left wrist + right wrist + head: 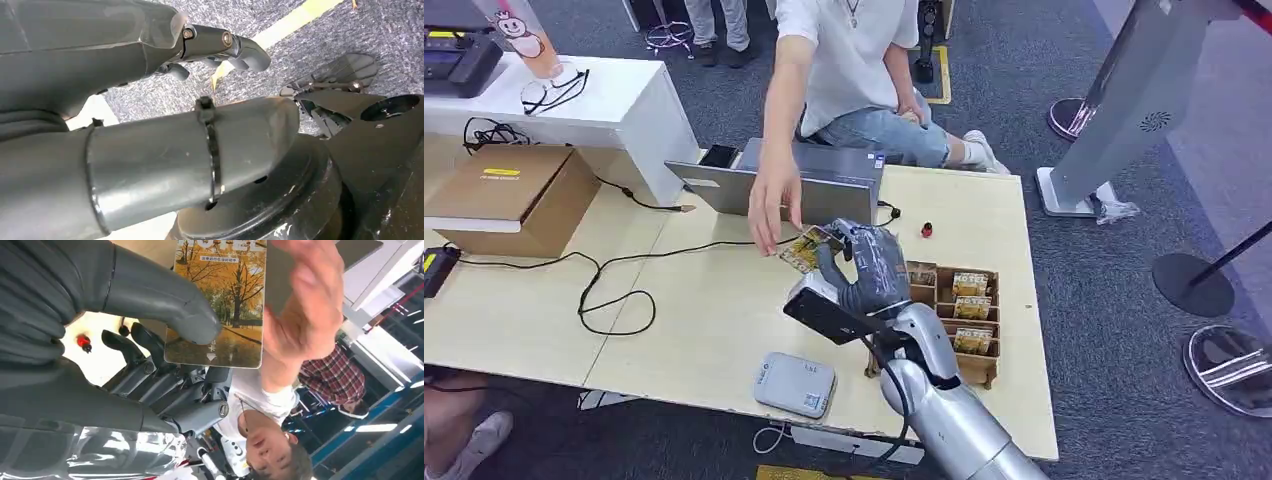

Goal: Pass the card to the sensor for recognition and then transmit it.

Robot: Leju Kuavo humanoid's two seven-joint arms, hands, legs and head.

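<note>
Handover step – right hand (864, 268) pinches card (806, 248) between thumb and fingers, raised beyond sensor (795, 384); person's hand (773, 205) touching card's far edge. Next calls for thumb release once person grips. Left hand (220, 47) – fingers extended, holding nothing

Right arm raised forward over table, right hand (867, 265) upright, thumb (165, 300) pressing card against fingers; left hand (220, 47) hanging, fingers extended, holding nothing
</note>
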